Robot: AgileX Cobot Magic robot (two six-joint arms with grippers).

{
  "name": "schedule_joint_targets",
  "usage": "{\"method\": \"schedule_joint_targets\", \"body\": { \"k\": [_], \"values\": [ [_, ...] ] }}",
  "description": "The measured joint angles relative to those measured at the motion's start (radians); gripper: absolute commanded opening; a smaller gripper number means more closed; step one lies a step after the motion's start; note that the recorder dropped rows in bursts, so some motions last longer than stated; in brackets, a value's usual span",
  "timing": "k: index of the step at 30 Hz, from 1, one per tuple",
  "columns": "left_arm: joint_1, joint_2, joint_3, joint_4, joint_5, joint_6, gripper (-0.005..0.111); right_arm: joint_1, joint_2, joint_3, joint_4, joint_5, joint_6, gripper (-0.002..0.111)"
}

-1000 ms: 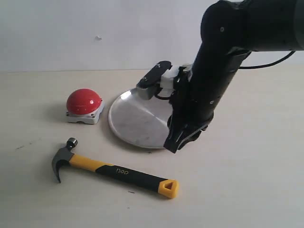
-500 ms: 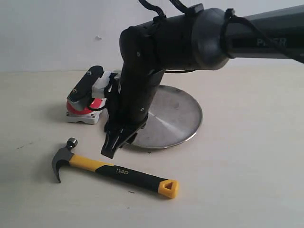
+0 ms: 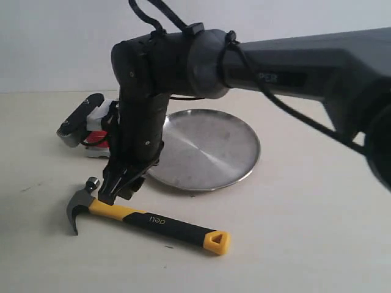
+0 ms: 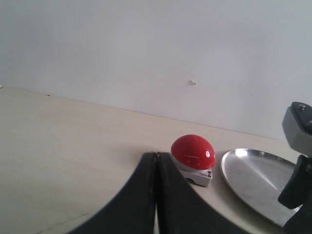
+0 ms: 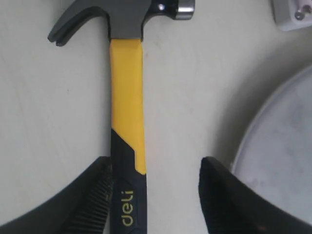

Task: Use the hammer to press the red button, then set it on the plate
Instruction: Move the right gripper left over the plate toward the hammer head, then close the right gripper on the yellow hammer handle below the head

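Note:
The hammer (image 3: 146, 221) lies flat on the table near the front, its dark head (image 3: 79, 206) to the left. My right gripper (image 3: 116, 190) reaches across the middle and hangs open just above the handle near the head. In the right wrist view the yellow-and-black handle (image 5: 127, 122) runs between the fingers, close against one finger (image 5: 95, 195) and well apart from the other. The red button (image 4: 193, 152) sits left of the plate (image 3: 208, 146); in the exterior view only a sliver of the red button (image 3: 93, 139) shows behind the arm. My left gripper (image 4: 156, 156) is shut and empty.
The right arm's wrist camera (image 3: 79, 119) juts out over the button. A corner of the button's grey base (image 5: 292, 14) and the plate's rim (image 5: 253, 146) lie beside the hammer. A pale wall stands behind the table.
My right arm has swung left from over the plate's near edge to above the hammer's handle, uncovering the plate and covering most of the button. The hammer, button and plate have not moved.

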Motion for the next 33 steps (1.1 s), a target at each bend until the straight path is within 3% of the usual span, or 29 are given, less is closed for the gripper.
{"method": "schedule_joint_targets", "body": {
  "k": [9,33],
  "values": [
    [0.000,0.000,0.000,0.000,0.000,0.000,0.000,0.014,0.164,-0.182,0.000,0.122,-0.069,0.057],
    [0.000,0.000,0.000,0.000,0.000,0.000,0.000,0.030,0.327,-0.377,0.112,0.110,-0.220,0.057]
  ]
}}
